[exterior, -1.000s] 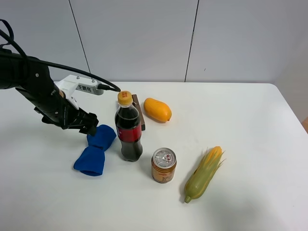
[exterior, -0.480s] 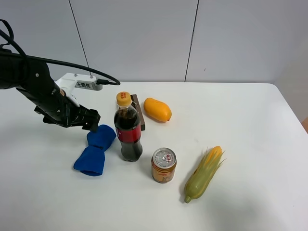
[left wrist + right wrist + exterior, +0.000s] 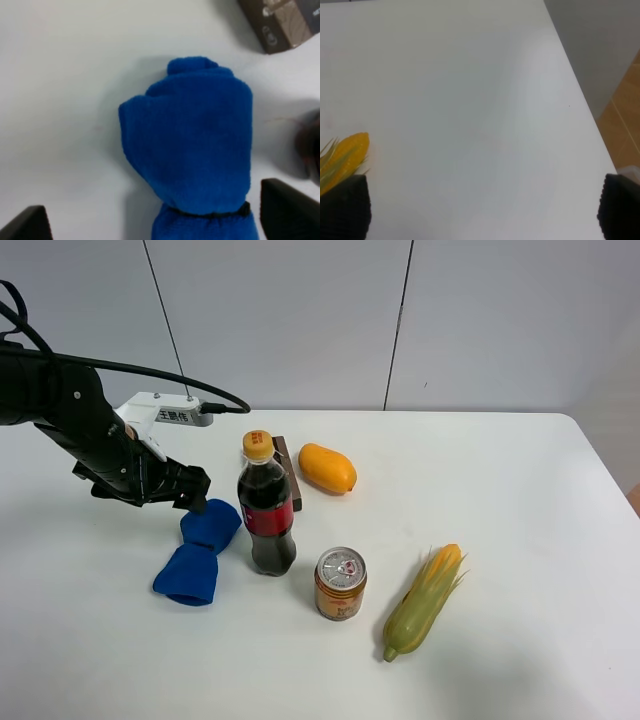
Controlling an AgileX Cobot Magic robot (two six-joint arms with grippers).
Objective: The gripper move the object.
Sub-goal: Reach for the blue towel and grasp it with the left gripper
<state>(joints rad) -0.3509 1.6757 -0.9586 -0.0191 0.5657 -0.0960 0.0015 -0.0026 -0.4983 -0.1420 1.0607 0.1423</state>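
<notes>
White counter point(image 3: 520, 500) carries everything. Dark left arm point(image 3: 70, 410) reaches in from 9 o'clock of the exterior high view, with a white wrist block point(image 3: 160, 415) and black cable on top.

Left gripper point(image 3: 188, 487): jaws wide, holding nothing. It sits at the 11 o'clock edge of the blue fabric object point(image 3: 197, 552). In the left wrist view the near lobe lies between the two tips, with bare counter showing on one side.

Right gripper point(image 3: 480, 205): jaws wide, empty, over bare counter near the counter's edge. It is out of the exterior high view.

Cola bottle point(image 3: 267, 515): upright, yellow cap on.

Corn cob point(image 3: 424, 602): green husk, lying at 4 o'clock of the bottle, well apart.

Object: two lobes, pinched middle with a dark band. It lies flat at 8 o'clock of the bottle, upper lobe just beside it.

Mango point(image 3: 327, 468): at 1 o'clock of the bottle.

Can point(image 3: 340, 583): upright, at 4 o'clock of the bottle, near.

Brown box point(image 3: 288, 470): partly hidden behind the bottle, at 12 o'clock.
</notes>
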